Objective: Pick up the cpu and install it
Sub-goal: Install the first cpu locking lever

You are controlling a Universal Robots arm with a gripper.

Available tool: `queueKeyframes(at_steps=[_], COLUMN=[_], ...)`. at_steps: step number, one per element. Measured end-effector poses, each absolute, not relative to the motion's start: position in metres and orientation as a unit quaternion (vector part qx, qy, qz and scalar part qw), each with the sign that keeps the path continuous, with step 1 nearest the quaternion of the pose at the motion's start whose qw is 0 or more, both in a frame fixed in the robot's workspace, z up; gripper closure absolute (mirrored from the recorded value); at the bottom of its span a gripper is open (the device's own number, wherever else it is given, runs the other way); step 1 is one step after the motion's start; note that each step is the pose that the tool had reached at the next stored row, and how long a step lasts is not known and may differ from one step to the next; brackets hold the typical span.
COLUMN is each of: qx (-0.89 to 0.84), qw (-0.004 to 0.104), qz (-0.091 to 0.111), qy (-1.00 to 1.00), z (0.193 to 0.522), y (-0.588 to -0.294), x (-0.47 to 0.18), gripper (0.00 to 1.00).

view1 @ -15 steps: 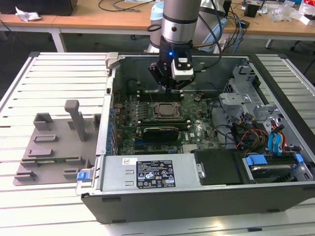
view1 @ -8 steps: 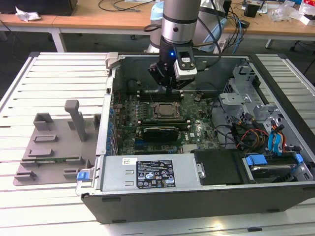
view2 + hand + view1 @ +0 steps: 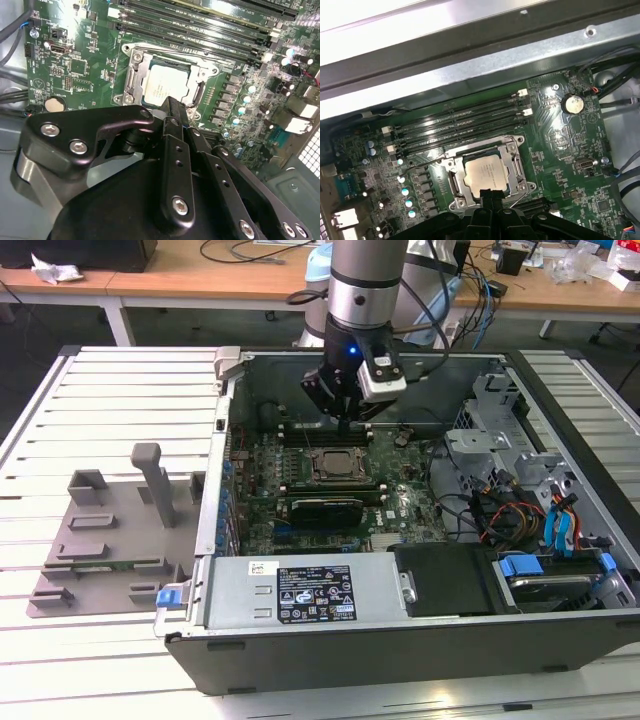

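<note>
Down in the motherboard socket sits the cpu, lying flat; claw hovers just above it, fingers pinched together, empty.

No legible text anywhere. Black label on the power supply cover, 6 o'clock end of the case in the exterior view: rows of print and certification marks, none clear enough to make out. Small white sticker just beside it at 10 o'clock, also unreadable. cpu lid carries faint print in both wrist views, can't tell the characters. Motherboard silkscreen likewise too fine
</note>
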State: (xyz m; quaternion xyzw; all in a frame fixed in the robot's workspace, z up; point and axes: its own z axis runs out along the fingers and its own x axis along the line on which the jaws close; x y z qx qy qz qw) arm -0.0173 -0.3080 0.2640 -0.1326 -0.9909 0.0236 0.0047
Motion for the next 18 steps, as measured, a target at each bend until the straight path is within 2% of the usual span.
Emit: queueKeyframes(at_steps=[18], qx=[-0.065], qw=[0.003], qz=[0.024], qy=[-0.998], z=[0.2639], y=[-0.3080], x=[-0.0173], gripper=[0.89])
